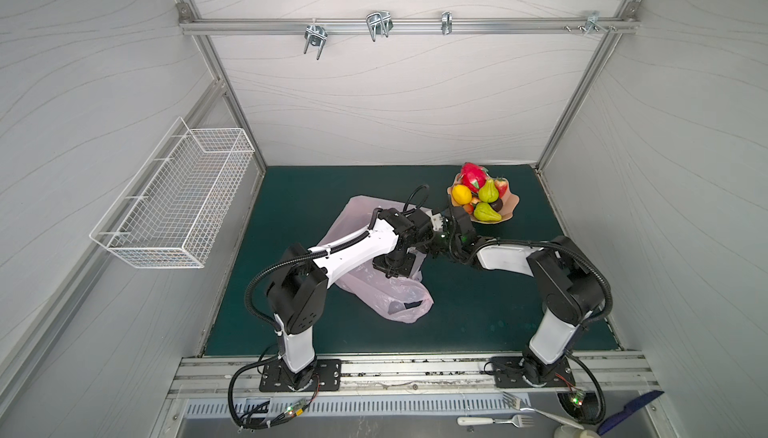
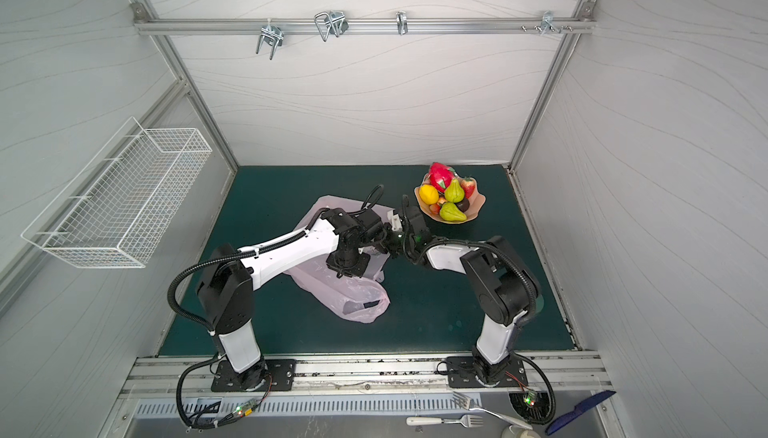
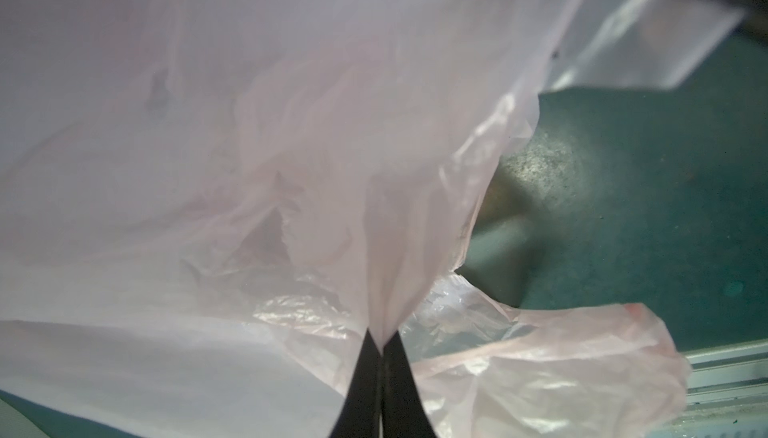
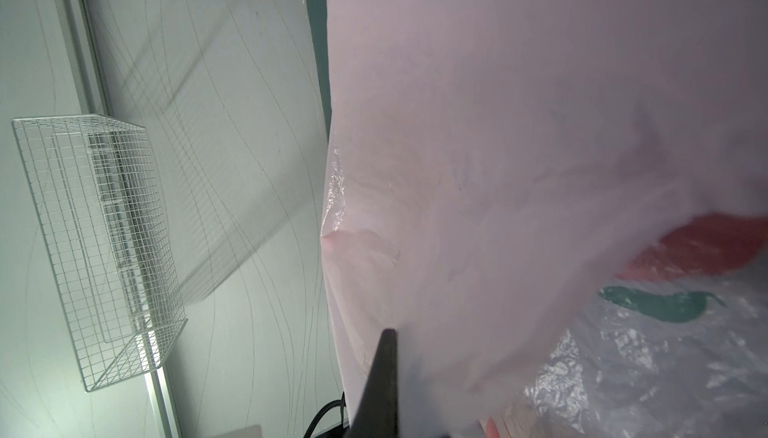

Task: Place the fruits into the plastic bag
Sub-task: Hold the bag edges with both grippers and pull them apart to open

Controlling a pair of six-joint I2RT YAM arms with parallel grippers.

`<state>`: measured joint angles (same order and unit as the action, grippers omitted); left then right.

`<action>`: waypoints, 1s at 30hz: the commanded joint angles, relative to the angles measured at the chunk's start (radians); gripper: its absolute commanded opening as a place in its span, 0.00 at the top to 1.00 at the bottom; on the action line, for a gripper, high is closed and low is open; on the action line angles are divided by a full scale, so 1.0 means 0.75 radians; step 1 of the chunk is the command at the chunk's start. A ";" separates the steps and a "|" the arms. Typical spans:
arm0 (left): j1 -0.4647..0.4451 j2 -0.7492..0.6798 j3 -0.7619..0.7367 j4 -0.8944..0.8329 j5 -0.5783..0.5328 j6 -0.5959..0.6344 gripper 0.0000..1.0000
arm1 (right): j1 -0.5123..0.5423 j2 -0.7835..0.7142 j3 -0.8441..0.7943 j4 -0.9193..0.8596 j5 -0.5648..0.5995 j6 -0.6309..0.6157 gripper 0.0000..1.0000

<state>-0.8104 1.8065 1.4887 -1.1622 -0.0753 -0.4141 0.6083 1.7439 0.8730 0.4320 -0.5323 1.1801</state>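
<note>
Now, mid-frame, my left pincer point(image 3: 381, 350) and right pincer point(image 4: 390, 342) each clamp the plastic bag point(image 1: 399, 295); spreading its mouth likely comes next, fruits point(image 1: 478, 197) upper right.

Bare mat point(image 1: 478, 303) right of the plastic bag point(image 1: 374, 290); both arms point(image 1: 361, 249) crowded beside the plate point(image 1: 513, 204).

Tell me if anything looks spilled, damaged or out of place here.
Nothing spilled or damaged: the fruits sit piled on the plate, and the plastic bag lies crumpled on the mat. Only strays: two forks and a blue knife on the front ledge.
</note>
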 commanded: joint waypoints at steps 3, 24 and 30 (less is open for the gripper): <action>0.028 -0.080 0.048 -0.023 0.056 0.069 1.00 | -0.011 -0.122 0.103 -0.261 0.020 -0.114 0.86; 0.219 -0.371 -0.097 0.205 0.436 0.024 1.00 | -0.086 -0.264 0.506 -1.010 0.144 -0.598 0.19; 0.256 -0.395 -0.111 0.258 0.525 0.042 1.00 | -0.116 -0.417 0.570 -1.261 0.285 -0.711 0.01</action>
<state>-0.6304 1.5475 1.4097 -1.0195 0.2653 -0.3771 0.5331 1.5043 1.2621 -0.3679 -0.3840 0.7238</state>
